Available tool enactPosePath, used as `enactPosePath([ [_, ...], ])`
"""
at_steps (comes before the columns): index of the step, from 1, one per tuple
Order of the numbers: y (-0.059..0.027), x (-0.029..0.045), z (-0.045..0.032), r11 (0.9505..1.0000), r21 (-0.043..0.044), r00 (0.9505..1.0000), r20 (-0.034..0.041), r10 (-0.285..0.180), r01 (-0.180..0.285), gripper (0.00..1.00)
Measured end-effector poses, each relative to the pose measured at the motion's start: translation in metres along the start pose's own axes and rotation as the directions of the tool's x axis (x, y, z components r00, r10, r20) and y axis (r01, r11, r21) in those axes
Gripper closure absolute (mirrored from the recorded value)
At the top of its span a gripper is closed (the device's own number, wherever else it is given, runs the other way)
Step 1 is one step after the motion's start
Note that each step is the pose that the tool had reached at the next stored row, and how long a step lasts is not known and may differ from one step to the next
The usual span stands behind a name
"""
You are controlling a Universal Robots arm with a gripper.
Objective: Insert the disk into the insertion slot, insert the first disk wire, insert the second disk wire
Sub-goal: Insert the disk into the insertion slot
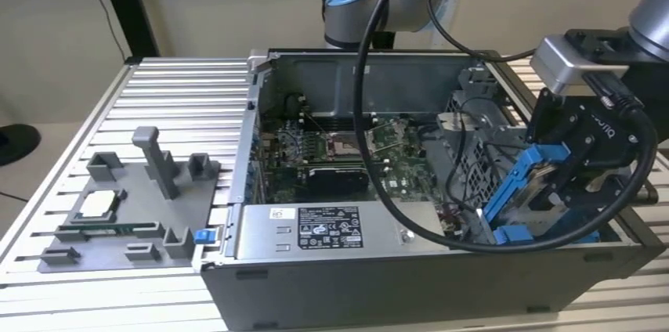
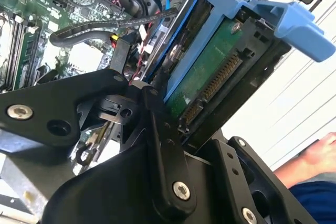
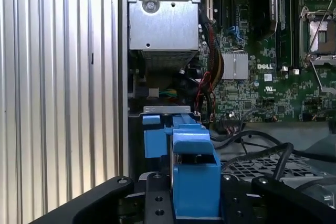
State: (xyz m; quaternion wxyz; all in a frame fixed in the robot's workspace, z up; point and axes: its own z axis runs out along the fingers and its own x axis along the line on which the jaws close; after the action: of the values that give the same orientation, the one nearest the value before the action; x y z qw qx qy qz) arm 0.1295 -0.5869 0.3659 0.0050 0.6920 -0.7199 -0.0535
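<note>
**Disk held tilted at the case's right end, not seated**

Hidden or unclear: in the exterior view the gripper [image 1: 559, 185] and a looping black cable [image 1: 368, 113] cover most of the disk [image 1: 531, 191]. Only its blue carrier edge and part of its silver metal body show. The fingers are clamped on the disk's carrier. In the second wrist view the disk [image 2: 210, 72] shows its green board and connector row, partly behind black gripper links. The insertion slot [image 1: 522, 235] shows as blue rails low at the exterior view's right, directly under the tilted disk. How deep the disk sits cannot be told.

Edges and room: the disk stands steeply between the grey drive cage [image 1: 471, 167] and the case's right wall, close to both. A person's hand [image 2: 321, 153] lies beyond the case, on the slatted table [image 1: 168, 97].

Writing: the power-supply box [image 1: 313, 230] carries a printed label, too small to read here.
</note>
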Motion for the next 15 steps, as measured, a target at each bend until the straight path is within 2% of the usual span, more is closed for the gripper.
enactPosePath([
  [2, 0.0, 0.0, 0.0001, 1.0, -0.0001, 1.0, 0.0, 0.0, 0.0, 1.0],
  [3, 0.0, 0.0, 0.0001, 1.0, -0.0001, 1.0, -0.0001, 0.0, 0.0, 0.0],
  [9, 0.0001, 0.0, -0.0005, 1.0, 0.0, 1.0, 0.0001, 0.0, 0.0, 0.0],
  [15, 0.001, -0.0008, -0.0118, 1.0, -0.0016, 1.0, -0.0001, 0.0, 0.0, 0.0],
])
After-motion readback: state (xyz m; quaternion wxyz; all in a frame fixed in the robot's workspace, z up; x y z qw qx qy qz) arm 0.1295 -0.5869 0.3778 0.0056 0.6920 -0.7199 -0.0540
